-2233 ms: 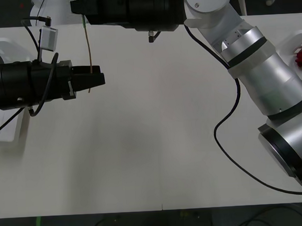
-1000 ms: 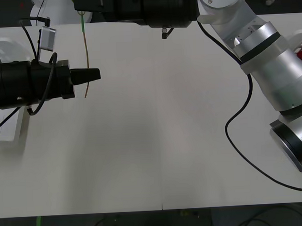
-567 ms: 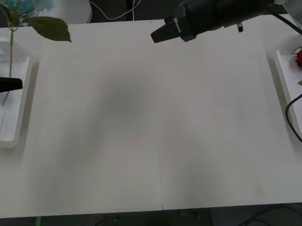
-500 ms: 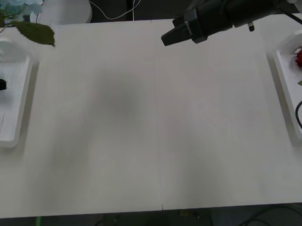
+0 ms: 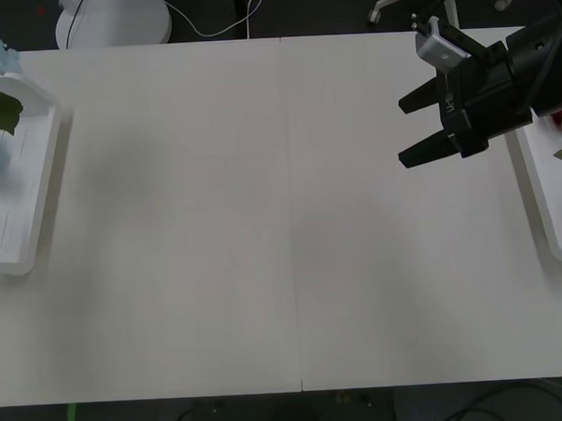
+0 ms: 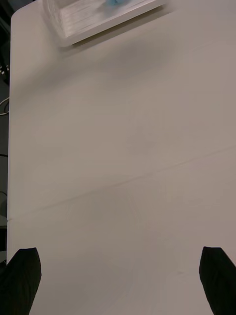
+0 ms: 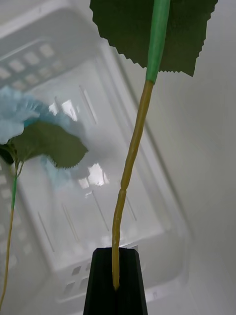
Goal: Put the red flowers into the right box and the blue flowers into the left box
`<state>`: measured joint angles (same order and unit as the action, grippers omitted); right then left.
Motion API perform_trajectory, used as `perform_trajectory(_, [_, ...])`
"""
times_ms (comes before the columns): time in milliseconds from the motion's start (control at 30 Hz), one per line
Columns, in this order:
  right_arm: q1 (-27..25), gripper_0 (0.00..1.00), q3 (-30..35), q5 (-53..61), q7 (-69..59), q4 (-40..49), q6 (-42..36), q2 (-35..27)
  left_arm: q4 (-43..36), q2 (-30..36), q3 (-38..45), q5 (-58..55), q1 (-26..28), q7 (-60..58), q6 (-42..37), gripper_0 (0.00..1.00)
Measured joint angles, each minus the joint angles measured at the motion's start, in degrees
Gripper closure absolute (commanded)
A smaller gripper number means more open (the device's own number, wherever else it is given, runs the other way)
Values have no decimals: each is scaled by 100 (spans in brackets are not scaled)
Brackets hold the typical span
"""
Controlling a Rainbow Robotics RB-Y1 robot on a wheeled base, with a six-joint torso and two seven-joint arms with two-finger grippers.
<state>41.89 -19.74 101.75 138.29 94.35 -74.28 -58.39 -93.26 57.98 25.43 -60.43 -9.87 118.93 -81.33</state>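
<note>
While left gripper (image 7: 116, 283) pinches blue flower stem (image 7: 129, 162) (over left box (image 7: 162, 197)), right gripper (image 5: 410, 130) jaws spread.

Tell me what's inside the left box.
One blue flower with a leaf lies in the left box; the left pincer holds another stem above it. Its bloom is partly out of frame.

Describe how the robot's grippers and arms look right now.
The right gripper has two black pointed fingers on a black body, with a small grey-white box mounted on top. The left gripper shows smooth matte black fingers, flat-topped.
</note>
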Motion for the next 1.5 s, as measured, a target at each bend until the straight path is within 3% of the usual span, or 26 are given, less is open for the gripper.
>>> perform_trajectory(200, [-261,7,61,0,1120,-37,2,-72,864,69,-733,805,-368,-1861,43,100])
perform_trajectory(367, [-264,7,63,119,1505,-106,320,-72,2360,69,-1106,1480,-1251,-1885,290,100])
perform_trajectory(600, [-268,7,63,539,1630,-116,731,-72,3557,69,-2344,2193,-2043,-1885,1718,98])
perform_trajectory(633, [-268,7,63,572,1630,-116,742,-72,3611,69,-2573,2242,-2077,-1885,1909,67])
perform_trajectory(667, [-268,7,63,591,1630,-117,743,-72,3651,69,-2776,2272,-2097,-1885,2067,28])
perform_trajectory(700, [-269,7,63,600,1630,-117,743,-72,3681,69,-2962,2289,-2108,-1885,2197,10])
perform_trajectory(733, [-269,7,63,602,1630,-117,743,-72,3696,69,-3107,2293,-2110,-1885,2286,0])
perform_trajectory(1000, [-309,7,63,608,1630,-120,741,-72,3636,69,-3206,2293,-2110,-1885,2389,0])
perform_trajectory(1200, [-312,7,63,613,1630,-122,741,-72,3098,69,-2519,2046,-2110,-1608,1826,0])
perform_trajectory(1500, [-315,7,63,616,1630,-127,740,-72,2670,50,-1145,614,-2110,1572,721,0])
